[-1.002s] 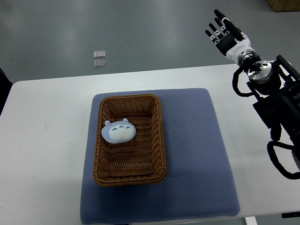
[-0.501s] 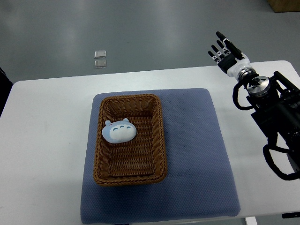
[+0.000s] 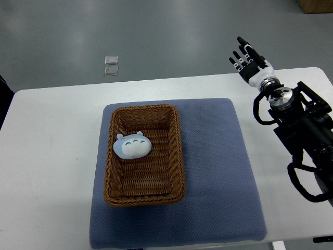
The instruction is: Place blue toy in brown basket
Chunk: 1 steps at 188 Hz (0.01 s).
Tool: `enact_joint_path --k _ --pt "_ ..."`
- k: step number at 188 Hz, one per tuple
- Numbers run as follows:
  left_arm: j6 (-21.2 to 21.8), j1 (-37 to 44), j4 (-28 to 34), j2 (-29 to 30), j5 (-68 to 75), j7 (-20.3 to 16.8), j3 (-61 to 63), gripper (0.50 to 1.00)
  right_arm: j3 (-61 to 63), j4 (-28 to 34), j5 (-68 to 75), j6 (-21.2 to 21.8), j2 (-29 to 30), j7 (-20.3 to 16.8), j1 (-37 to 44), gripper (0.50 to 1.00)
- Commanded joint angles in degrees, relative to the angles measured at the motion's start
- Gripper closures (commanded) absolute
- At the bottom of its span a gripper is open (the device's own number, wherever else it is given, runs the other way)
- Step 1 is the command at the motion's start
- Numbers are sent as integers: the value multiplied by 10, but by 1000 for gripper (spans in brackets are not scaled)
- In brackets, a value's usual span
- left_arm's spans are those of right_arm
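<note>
We see the blue toy (image 3: pixel 132 146) lying inside the brown basket (image 3: pixel 180 156), on the woven bottom toward ten o'clock of the basket's middle, with its pale underside turned toward six o'clock and its small ears toward twelve. It is just beside the basket's nine o'clock wall, though we cannot tell whether it touches it. The basket is a rectangle with its long sides running from twelve to six o'clock, and it stands upright on a blue-grey mat (image 3: pixel 218 172), in the mat's nine o'clock half. The mat lies flat on the white bench (image 3: pixel 52 156), and its three o'clock half is bare. The right robot hand (image 3: pixel 248 60) shows at about two o'clock from the basket and well apart from it, past the mat's corner, over the far edge of the bench. Its fingers are stretched out straight and a little spread, pointing toward eleven o'clock, and we see nothing in its grasp. The right arm (image 3: pixel 302 125), black with looped cables, runs from the hand's wrist down toward five o'clock and leaves at the picture's right edge. Beyond the bench we see a grey floor (image 3: pixel 166 36), and on it, at about twelve o'clock from the basket, two small clear squares (image 3: pixel 110 65) lie one just beside the other.
</note>
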Motion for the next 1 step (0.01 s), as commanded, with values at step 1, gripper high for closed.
enact_joint_path --k 1 --pt "0 0 0 0 0 0 0 500 -2 2 0 0 0 5 0 593"
